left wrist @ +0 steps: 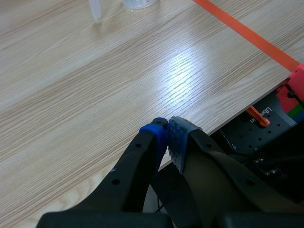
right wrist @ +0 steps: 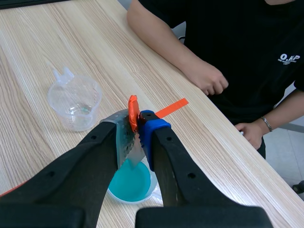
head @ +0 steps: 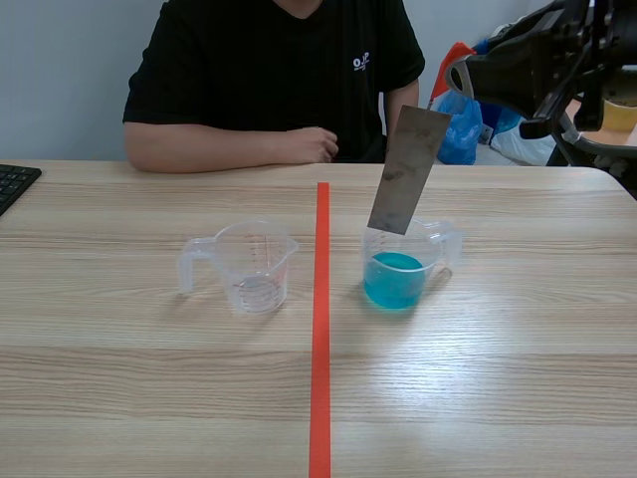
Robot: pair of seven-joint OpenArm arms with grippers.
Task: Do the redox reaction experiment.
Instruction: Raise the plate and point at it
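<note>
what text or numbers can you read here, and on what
None reads clearly.
White logo on the person's black shirt: too small, cut off.
Scale marks on the empty measuring cup: too small.
White lettering on the black plate: partly hidden, blurred.

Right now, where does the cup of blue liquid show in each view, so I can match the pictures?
Scene view: the cup of blue liquid stands just right of the tape line, beneath the tilted metal sheet.
Left wrist view: not in it.
Right wrist view: the cup lies under the right pincer, seen between its fingers.
Shared landmark: the orange-red tape line, in all three views.
</note>
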